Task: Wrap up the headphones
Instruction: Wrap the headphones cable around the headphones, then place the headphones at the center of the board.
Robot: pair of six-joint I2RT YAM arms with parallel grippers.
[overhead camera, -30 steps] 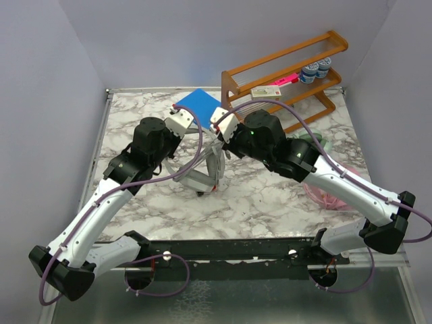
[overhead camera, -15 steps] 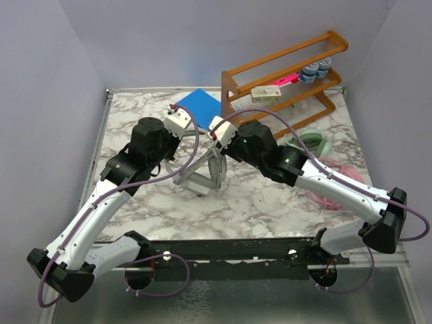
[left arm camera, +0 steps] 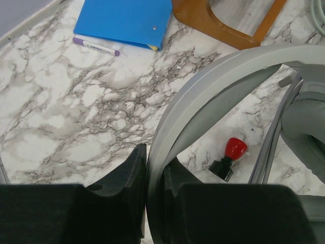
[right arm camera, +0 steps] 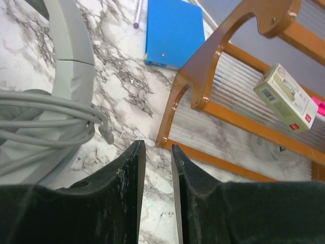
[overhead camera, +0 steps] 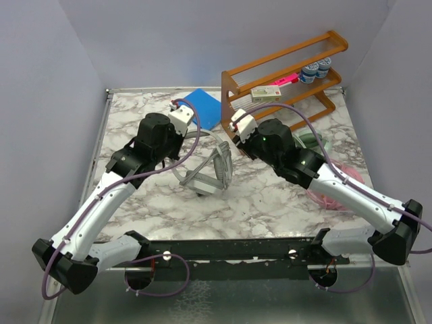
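Headphones pinched by left jaws; right jaws narrowly parted, empty, beside rack edge

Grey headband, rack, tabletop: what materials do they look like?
Headband: likely moulded plastic, matt silver-grey, with a smooth even curve.
Rack: looks like varnished wood, orange-brown with a soft sheen, screw heads showing.
Tabletop: white marble veining with a faint gloss. Real stone or printed laminate, cannot tell.

headphones mid-table, folder behind, rack right of folder
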